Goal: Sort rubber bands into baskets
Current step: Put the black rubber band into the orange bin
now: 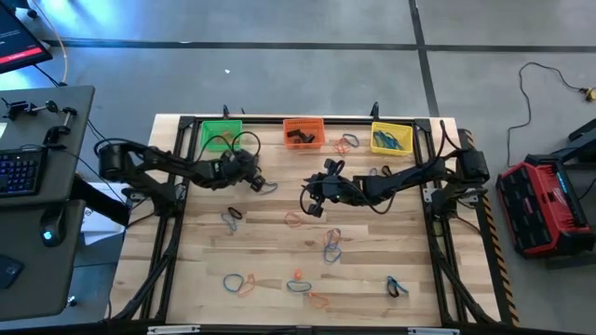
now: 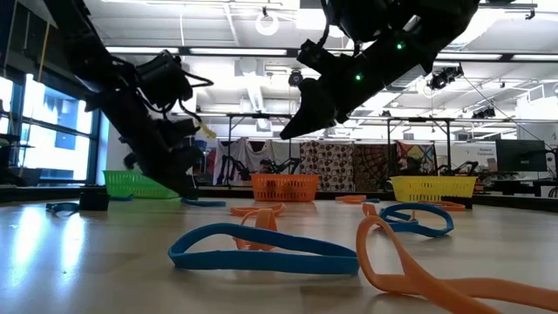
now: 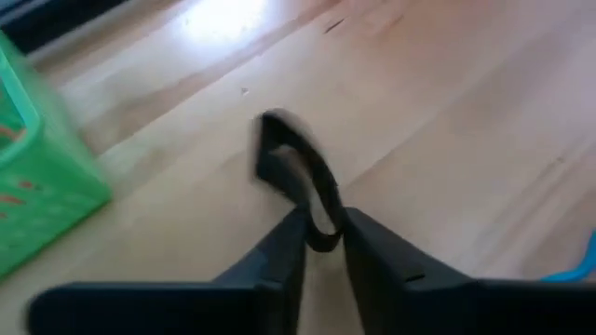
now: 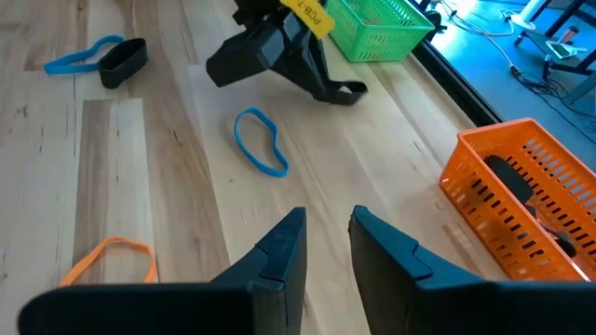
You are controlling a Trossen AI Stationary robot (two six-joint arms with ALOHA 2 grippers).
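While the left gripper point(image 3: 324, 244) pinches a limp black rubber band point(image 3: 296, 177) beside the green basket point(image 3: 42, 191), right gripper point(image 4: 328, 244) hangs nearly shut, empty. Light, floppy; pinch one strand.

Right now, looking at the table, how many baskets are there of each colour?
green basket: 1
orange basket: 1
yellow basket: 1
Total: 3
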